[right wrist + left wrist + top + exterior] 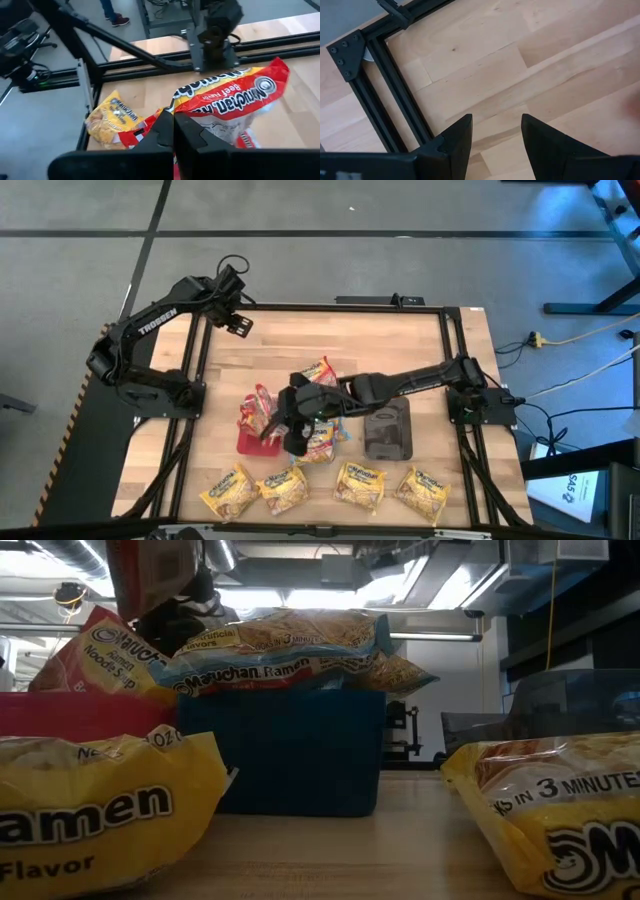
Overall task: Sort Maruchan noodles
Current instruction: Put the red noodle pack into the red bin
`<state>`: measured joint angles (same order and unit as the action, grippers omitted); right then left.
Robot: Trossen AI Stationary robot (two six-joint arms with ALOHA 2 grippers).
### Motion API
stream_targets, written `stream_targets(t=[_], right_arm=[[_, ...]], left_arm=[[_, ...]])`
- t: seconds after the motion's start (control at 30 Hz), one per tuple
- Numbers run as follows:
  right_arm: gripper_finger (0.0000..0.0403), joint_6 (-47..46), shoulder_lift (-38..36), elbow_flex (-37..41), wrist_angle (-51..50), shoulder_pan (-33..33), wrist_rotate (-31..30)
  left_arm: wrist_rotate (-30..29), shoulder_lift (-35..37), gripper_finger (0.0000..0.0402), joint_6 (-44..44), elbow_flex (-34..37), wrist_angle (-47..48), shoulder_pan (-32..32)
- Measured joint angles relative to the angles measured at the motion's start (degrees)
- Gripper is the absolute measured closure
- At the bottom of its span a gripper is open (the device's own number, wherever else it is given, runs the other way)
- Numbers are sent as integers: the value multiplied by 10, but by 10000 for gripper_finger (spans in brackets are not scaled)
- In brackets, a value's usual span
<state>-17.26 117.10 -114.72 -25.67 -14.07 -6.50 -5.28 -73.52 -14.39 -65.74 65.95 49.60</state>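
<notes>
Your right gripper [173,131] is clenched on the crinkly edge of a red Maruchan packet [235,102], holding it above the flat red tray [250,438]. Teal tray [290,750] beside it carries blue-edged packets [280,652]. Four glossy yellow packets [285,488] line the wooden table's [400,360] near edge. Left gripper [496,142] is parked at the far corner, fingers apart.

four yellow packets [335,488] lower frame | red tray [248,439] | dark grey tray [388,431] | red packet [235,100]
</notes>
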Motion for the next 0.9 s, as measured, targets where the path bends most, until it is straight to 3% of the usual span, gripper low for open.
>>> stream_targets(t=[0.57,0.9], right_arm=[[403,-20,16,0,-1,-11,60],[403,-37,41,0,15,-13,145]], left_arm=[[0,0,237,0,0,0,0],[-2,-1,237,15,0,-9,0]])
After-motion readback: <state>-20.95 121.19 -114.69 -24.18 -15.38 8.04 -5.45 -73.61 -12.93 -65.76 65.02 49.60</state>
